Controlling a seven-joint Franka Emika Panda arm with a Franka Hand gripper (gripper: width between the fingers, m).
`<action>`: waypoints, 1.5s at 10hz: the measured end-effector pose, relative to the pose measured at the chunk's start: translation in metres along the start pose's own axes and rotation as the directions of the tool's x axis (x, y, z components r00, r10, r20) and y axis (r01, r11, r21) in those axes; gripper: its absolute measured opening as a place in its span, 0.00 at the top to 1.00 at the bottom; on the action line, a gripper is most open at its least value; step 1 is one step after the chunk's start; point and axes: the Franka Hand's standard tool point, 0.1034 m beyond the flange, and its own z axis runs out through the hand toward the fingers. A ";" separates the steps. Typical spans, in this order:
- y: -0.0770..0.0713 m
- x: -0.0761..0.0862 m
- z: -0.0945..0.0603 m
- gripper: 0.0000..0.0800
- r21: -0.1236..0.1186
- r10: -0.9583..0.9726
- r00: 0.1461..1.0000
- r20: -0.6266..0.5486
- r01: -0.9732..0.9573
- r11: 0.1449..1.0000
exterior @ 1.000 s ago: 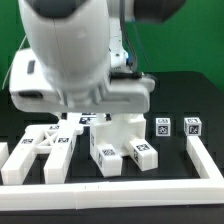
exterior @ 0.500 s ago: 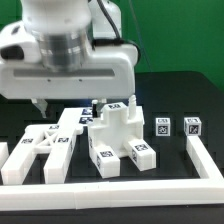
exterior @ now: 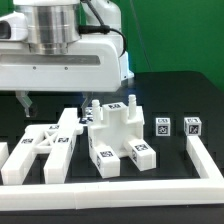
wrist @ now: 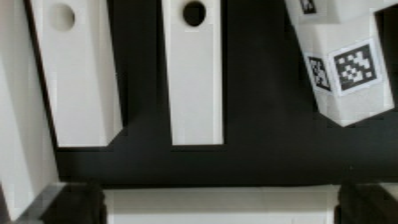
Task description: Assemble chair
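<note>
The chair is in loose white tagged pieces on the black table. A blocky stepped piece point(exterior: 118, 135) stands in the middle. A cross-braced frame point(exterior: 45, 148) lies to the exterior view's left of it. Two small tagged blocks point(exterior: 162, 127) point(exterior: 192, 126) sit to the right. My gripper point(exterior: 56, 105) hangs above the frame with its fingers spread wide and nothing between them. The wrist view shows two white bars with holes point(wrist: 75, 75) point(wrist: 199, 70), a tagged piece point(wrist: 347, 70) and a white surface low between my fingers point(wrist: 71, 205).
Long low white border rails run along the front point(exterior: 120, 185) and the exterior view's right point(exterior: 205, 160) of the work area. A green wall stands behind the table.
My gripper has risen and shifted toward the exterior view's left, uncovering the blocky piece. The blocky piece has shifted slightly left; the other pieces have not moved.
</note>
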 end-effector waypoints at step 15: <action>0.015 -0.023 0.036 0.19 0.055 0.069 0.995 0.068 -0.073 0.996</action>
